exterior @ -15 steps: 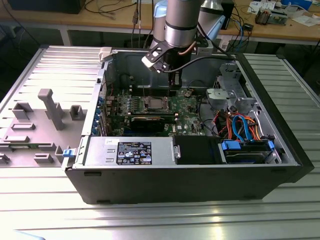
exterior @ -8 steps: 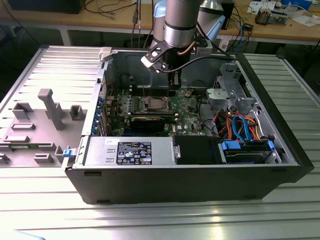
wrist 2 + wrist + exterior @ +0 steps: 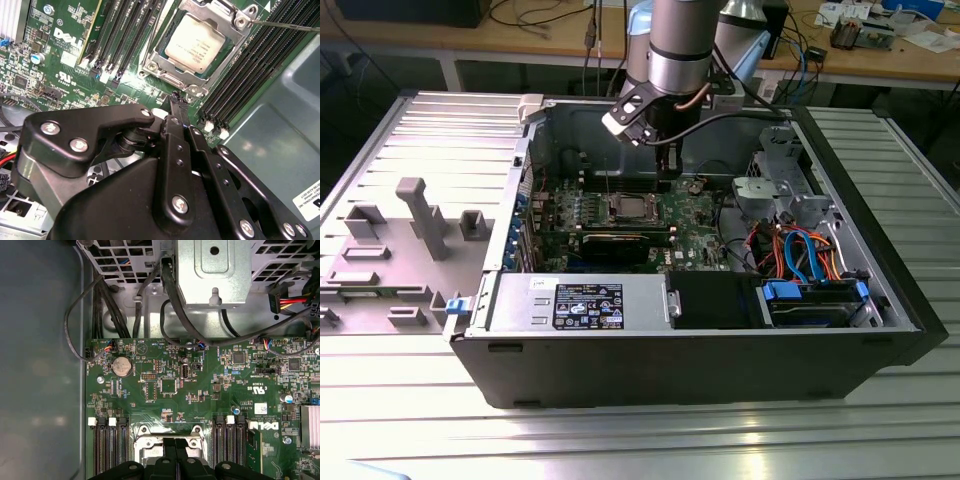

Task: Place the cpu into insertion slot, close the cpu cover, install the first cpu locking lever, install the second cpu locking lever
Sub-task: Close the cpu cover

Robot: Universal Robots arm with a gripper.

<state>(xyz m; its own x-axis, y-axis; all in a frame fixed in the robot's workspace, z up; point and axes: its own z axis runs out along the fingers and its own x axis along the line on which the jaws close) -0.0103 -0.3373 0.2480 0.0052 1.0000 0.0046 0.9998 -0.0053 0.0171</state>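
One cpu (image 3: pixel 196 46) seated under closed cpu cover (image 3: pixel 172 80), pincer (image 3: pixel 175 98) clenched empty just beside it

White logo (image 3: pixel 70 38) on motherboard (image 3: pixel 131 88); sticker (image 3: pixel 588 306) on power supply (image 3: pixel 515 305).

Silvery-grey cpu (image 3: pixel 195 42), green motherboard (image 3: pixel 127 86), black memory slots (image 3: pixel 250 65)

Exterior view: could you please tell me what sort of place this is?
Probably a robotics lab: an opened computer case on a slatted metal table, with a cable-strewn wooden workbench behind.
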